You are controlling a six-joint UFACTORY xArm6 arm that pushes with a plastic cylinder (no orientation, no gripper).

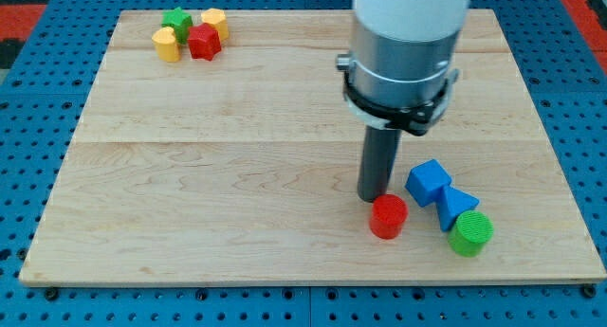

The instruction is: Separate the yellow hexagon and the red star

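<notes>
Near the view's top left corner of the wooden desk (237, 147), the red star (204, 42) sits in a tight cluster, touching the yellow hexagon (215, 22) above it, a green block (176, 23) and a second yellow block (166, 45). Well apart, toward the view's bottom right, my tip (371, 198) rests just beside a red cylinder (388, 217), with a blue cube (428, 182), another blue block (455, 206) and a green cylinder (471, 233) close by. This rod carries no jaws.
</notes>
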